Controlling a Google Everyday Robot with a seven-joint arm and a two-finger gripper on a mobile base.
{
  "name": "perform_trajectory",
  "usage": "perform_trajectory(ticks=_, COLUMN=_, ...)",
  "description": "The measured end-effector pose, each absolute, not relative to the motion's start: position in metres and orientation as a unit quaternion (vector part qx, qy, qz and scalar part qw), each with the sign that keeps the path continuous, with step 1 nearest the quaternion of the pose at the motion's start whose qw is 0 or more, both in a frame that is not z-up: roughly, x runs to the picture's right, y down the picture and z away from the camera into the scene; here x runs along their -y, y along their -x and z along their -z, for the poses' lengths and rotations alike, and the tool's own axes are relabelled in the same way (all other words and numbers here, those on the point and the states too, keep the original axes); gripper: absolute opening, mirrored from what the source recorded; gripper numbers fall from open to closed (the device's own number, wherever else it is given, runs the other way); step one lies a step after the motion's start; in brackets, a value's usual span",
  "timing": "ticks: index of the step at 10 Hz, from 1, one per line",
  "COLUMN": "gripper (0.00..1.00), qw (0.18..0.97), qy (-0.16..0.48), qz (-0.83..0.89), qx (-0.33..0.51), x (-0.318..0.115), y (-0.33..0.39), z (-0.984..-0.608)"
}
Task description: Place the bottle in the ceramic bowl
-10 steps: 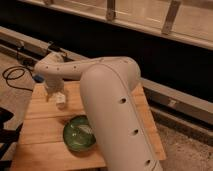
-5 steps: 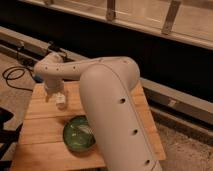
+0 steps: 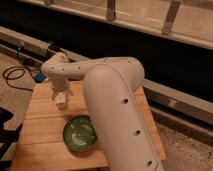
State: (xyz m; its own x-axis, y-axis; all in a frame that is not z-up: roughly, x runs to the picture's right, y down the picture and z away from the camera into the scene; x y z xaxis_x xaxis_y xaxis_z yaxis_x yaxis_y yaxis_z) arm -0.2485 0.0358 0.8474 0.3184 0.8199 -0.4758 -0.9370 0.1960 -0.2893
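The gripper (image 3: 60, 95) hung pointing down at the left-centre of the frame, above the far left part of the table (image 3: 40, 125). The bottle (image 3: 61, 100) showed as a small white shape right at its tip. The gripper was part open, not clamped on the bottle.

The bowl (image 3: 65, 131) sat at the lower centre of the frame, near the bottle but apart from it, below and to the right.

Risks, as a judgement:
- If the hold ended up loose or off-centre, the slim bottle could slip or swing on the way across and land on the wood, then roll toward the table's left edge.
- A low carry could knock the bowl's near rim and shove or tip the bowl.
- The bowl looked shallow and glossy, so a bottle let go from too high might bounce or slide out.
- A release short of the rim would leave it beside the bowl.

Hard to make out:
- The arm (image 3: 120, 100) filled the right and lower centre, covering the bowl's right edge and much of the table.
- The bottle's cap end and label did not show.
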Motion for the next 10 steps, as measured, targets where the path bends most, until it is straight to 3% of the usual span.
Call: perform_trajectory(ticks=10, gripper=0.65, qw=0.766, qy=0.315, qz=-0.547, qx=-0.117, x=-0.038, y=0.276, z=-0.907)
